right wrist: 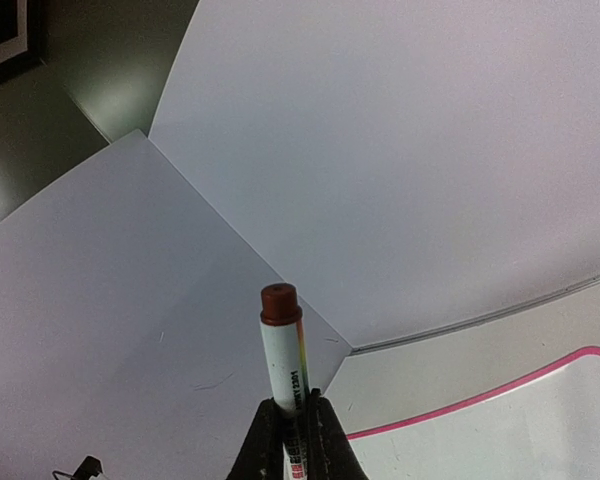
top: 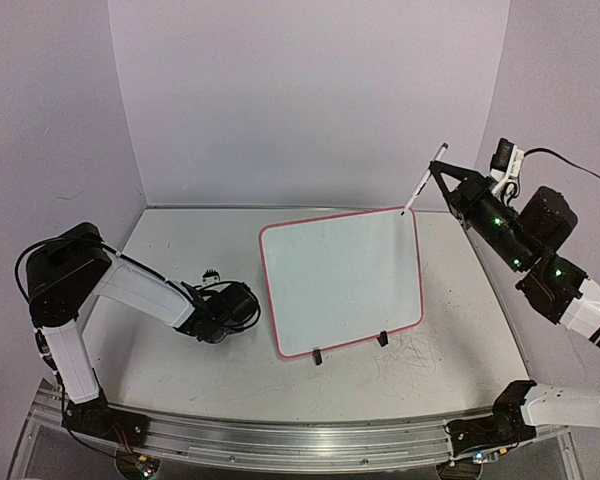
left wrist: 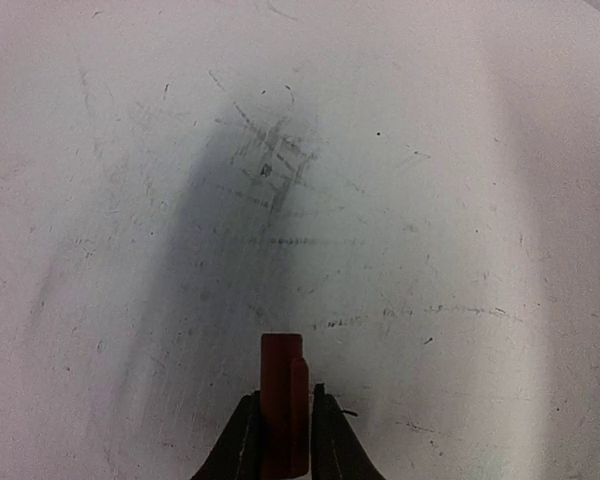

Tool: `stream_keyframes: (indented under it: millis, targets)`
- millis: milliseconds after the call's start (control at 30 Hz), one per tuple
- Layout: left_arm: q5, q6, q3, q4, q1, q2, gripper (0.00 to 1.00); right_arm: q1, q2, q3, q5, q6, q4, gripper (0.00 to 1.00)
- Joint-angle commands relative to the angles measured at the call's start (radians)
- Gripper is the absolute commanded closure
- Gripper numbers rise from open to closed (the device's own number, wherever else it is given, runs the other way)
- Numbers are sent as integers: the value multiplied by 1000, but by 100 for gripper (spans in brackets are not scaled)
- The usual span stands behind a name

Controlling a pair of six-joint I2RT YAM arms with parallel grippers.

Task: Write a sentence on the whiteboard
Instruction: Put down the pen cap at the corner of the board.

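Surface: white and scuffed, with grey scribble marks in the left wrist view.

Whiteboard: mid-surface, between the two arms. Its long axis runs left to right and is skewed a little, with the right end farther back. Two black clip feet sit on the near long edge. The face shows plain white inside the pink rim.

Left arm: folded low, reaching toward the whiteboard's left edge but apart from it.

Right arm: raised beyond the whiteboard's far right corner.

Right end effector: clenched on a marker.

Marker: its long axis slants from upper right down to lower left in the top view. The lower end is at the board's far right corner (contact with the board cannot be judged). In the right wrist view its reddish-brown end points away from the fingers toward the back walls.

Left end effector: the fingers flank a small upright red piece just above the surface. I cannot tell whether they are pinching it or have let go.
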Motion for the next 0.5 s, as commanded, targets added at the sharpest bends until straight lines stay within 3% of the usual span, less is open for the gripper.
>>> stream_keyframes:
  millis: [0, 300, 467]
  targets:
    - [33, 9, -28, 6, 9, 7, 78, 3, 12, 16, -18, -4, 18, 100]
    - [11, 20, -44, -43, 8, -111, 70, 2, 10, 16, -23, -1, 19, 100]
    - [-12, 38, -21, -126, 8, -248, 57, 3, 6, 17, -28, -1, 18, 100]
